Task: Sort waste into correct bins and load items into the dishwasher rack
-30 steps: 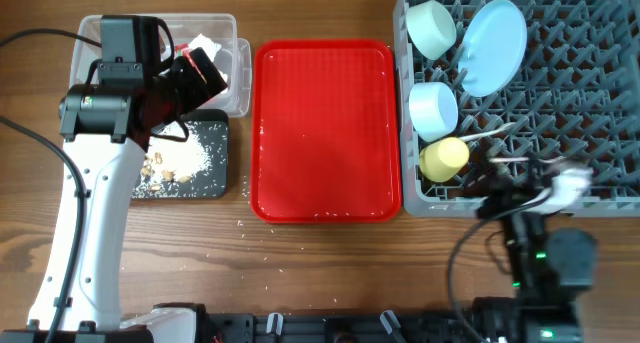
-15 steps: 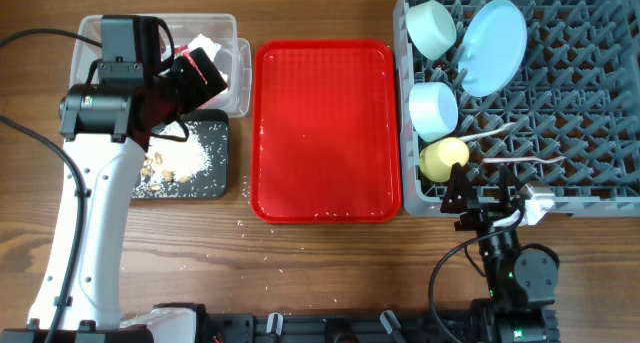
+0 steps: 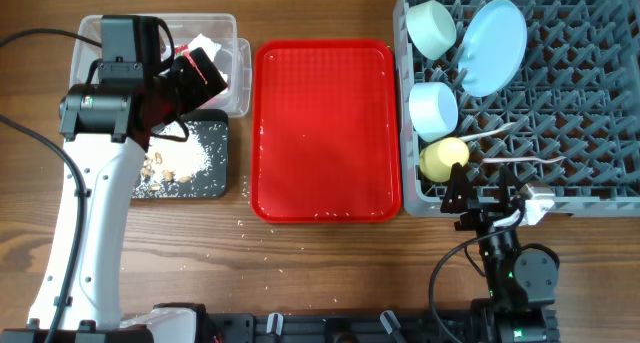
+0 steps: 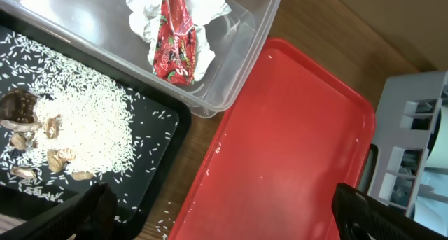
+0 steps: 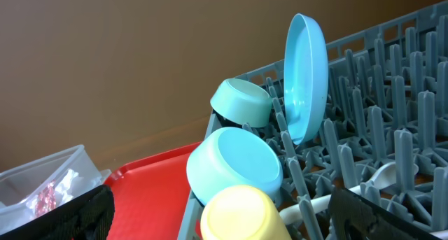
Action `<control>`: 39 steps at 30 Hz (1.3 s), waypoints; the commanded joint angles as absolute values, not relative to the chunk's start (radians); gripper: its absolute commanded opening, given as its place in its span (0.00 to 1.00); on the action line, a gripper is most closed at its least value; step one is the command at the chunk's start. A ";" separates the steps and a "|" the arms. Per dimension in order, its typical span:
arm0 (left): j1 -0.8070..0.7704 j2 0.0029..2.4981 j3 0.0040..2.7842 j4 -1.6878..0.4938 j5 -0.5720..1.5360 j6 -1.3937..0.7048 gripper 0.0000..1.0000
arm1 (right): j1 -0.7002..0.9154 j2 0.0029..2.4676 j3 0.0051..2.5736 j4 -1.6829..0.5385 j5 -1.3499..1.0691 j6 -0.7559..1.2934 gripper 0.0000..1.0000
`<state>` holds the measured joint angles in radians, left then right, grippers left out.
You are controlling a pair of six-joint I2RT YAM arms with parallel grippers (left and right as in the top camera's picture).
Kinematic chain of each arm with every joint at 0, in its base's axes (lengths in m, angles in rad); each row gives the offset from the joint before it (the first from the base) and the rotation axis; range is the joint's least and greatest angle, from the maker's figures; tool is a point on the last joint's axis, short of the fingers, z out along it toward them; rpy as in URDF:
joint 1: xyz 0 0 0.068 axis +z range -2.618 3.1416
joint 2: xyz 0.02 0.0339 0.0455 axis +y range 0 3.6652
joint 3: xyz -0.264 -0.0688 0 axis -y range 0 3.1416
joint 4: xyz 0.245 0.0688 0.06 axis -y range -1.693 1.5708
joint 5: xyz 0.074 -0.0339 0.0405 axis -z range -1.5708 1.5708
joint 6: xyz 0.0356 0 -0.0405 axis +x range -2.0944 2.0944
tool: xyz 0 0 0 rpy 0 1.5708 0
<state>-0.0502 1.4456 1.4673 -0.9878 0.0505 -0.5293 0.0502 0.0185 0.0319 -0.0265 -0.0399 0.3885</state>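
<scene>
Now my right gripper (image 3: pixel 495 209) has backed off the dishwasher rack (image 3: pixel 600 93), jaws wide and empty; fork (image 3: pixel 520 160) and spoon (image 3: pixel 497 132) lie among its pegs. Left gripper (image 4: pixel 224 215) likewise wide, empty. Loading looks finished.

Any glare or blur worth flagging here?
Overhead: sharp, soft sheen on the flat red serving tray. Left wrist: glare on the clear rectangular plastic tub; left fingers dark, blurred. Right wrist: light blue round plate crisp; right fingers out of focus.

wooden table (image 3: pixel 330 263), brown wall (image 5: pixel 140 58)
</scene>
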 commanded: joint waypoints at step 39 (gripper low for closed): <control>-0.002 0.002 0.033 -0.117 0.208 -0.138 1.00 | 0.055 0.018 0.017 -0.020 -0.020 0.396 1.00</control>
<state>-0.0097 0.0147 0.0422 -0.1215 0.2222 -0.1398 0.0502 0.0212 0.0216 -0.0216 -0.0322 0.3889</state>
